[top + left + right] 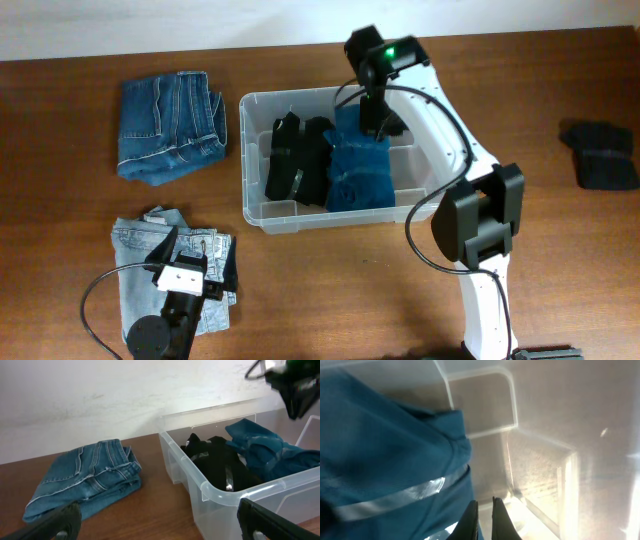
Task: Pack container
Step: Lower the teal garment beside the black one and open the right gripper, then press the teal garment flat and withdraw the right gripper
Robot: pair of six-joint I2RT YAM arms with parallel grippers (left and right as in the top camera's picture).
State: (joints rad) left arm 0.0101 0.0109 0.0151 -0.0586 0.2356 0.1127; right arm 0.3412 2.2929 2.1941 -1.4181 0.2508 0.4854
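Note:
The clear plastic container [252,160] stands mid-table; it also shows in the left wrist view [210,491]. A black garment [298,160] and a teal garment [360,172] lie inside it. My right gripper [376,122] reaches down into the container's back part. In the right wrist view its fingers [485,516] are nearly together, empty, beside the teal garment [385,455] and above the container floor [540,475]. My left gripper [190,262] is wide open and empty [162,530], well above the table at the front left.
Folded blue jeans [170,125] lie at the back left, also in the left wrist view [85,480]. Light-blue jeans [140,245] lie under my left arm. A black garment [600,155] lies at the far right.

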